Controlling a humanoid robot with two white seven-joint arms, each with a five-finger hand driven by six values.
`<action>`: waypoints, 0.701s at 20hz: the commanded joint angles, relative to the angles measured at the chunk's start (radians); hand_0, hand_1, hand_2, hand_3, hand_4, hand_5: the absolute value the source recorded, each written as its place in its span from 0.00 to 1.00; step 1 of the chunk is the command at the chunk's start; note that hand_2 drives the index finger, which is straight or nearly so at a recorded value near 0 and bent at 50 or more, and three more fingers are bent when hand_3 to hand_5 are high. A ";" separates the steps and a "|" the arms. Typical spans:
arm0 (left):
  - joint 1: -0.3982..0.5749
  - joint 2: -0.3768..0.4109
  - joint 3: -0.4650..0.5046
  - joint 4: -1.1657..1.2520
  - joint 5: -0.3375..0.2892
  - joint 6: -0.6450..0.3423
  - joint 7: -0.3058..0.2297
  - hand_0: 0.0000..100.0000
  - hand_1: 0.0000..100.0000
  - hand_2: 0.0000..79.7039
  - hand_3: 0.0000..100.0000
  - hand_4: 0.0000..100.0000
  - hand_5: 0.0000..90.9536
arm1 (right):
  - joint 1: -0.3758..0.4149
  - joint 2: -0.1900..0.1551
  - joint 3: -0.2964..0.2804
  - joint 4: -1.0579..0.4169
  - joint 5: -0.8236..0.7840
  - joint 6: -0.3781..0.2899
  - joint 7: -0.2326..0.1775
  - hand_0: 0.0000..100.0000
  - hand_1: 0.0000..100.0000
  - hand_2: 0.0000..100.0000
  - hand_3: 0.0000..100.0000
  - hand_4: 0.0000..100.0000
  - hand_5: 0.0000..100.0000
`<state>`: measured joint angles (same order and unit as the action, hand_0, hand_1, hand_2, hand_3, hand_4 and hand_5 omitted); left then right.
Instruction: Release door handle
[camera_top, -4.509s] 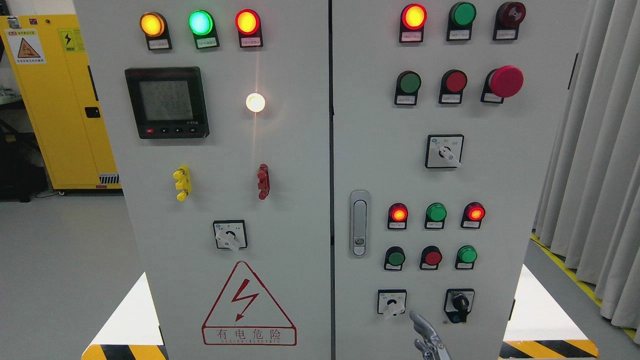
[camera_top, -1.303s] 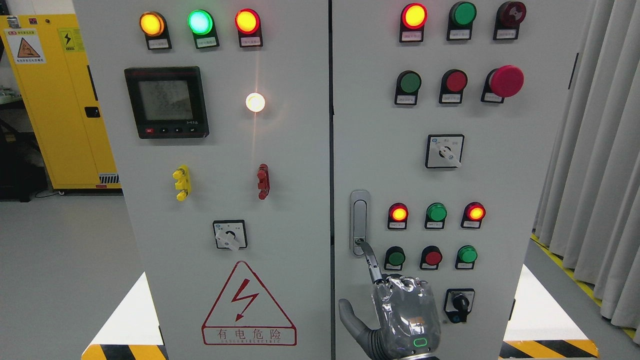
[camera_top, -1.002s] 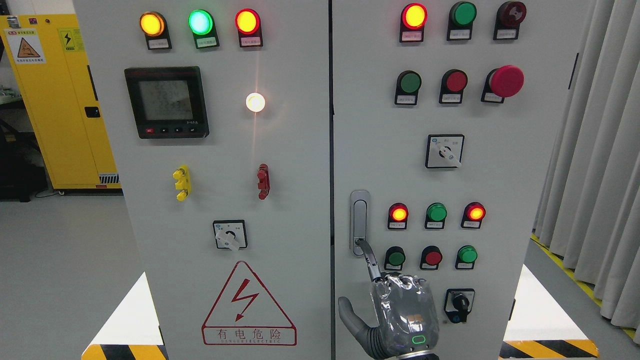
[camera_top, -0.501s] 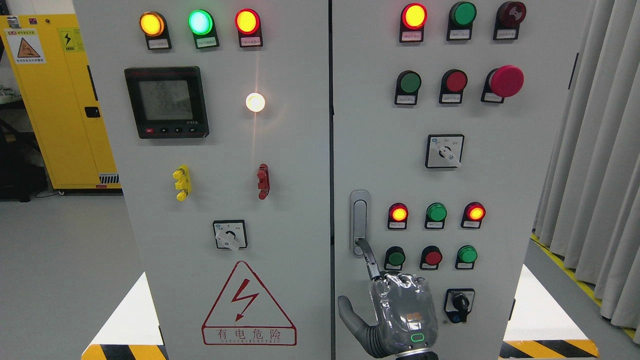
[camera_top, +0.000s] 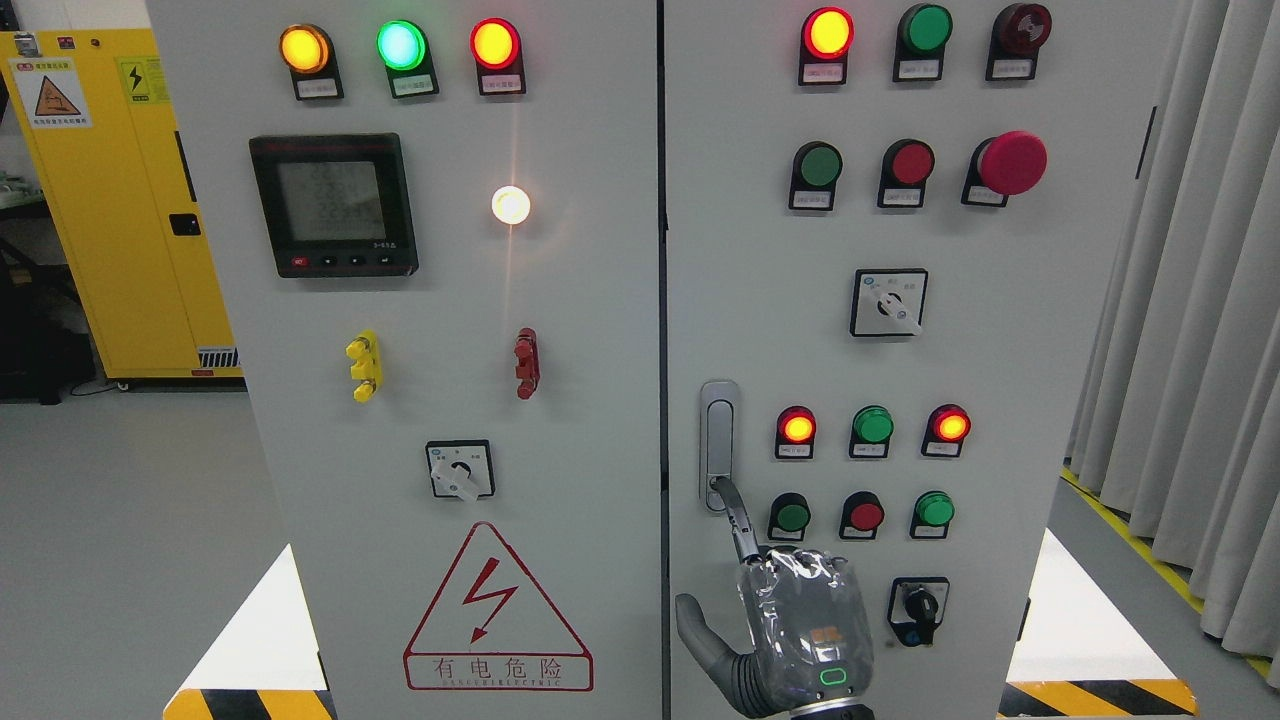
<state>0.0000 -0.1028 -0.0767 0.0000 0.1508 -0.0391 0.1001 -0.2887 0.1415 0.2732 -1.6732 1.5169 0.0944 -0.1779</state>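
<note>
Handle (camera_top: 718, 445) sits low, just right of centre, flush in the right door (camera_top: 1000, 330). Right hand (camera_top: 800, 630) below it: one finger (camera_top: 737, 515) stretched onto the handle's button end, thumb out left, others curled, gripping nothing. Press square and firm so the lever pops
</note>
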 joint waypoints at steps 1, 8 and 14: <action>0.017 0.000 0.000 -0.015 0.001 0.001 0.000 0.12 0.56 0.00 0.00 0.00 0.00 | 0.005 0.001 0.000 0.003 -0.003 0.004 0.014 0.35 0.36 0.00 0.97 0.99 1.00; 0.017 0.000 0.000 -0.015 0.001 0.001 0.000 0.12 0.56 0.00 0.00 0.00 0.00 | 0.005 0.001 0.000 0.003 -0.003 0.008 0.023 0.36 0.36 0.00 0.97 0.99 1.00; 0.017 0.000 0.000 -0.015 -0.001 0.001 0.000 0.12 0.56 0.00 0.00 0.00 0.00 | 0.005 0.001 0.000 0.004 -0.003 0.010 0.035 0.37 0.36 0.00 0.97 0.99 1.00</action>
<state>0.0000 -0.1028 -0.0767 0.0000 0.1507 -0.0392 0.1001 -0.2843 0.1425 0.2733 -1.6710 1.5143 0.1023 -0.1546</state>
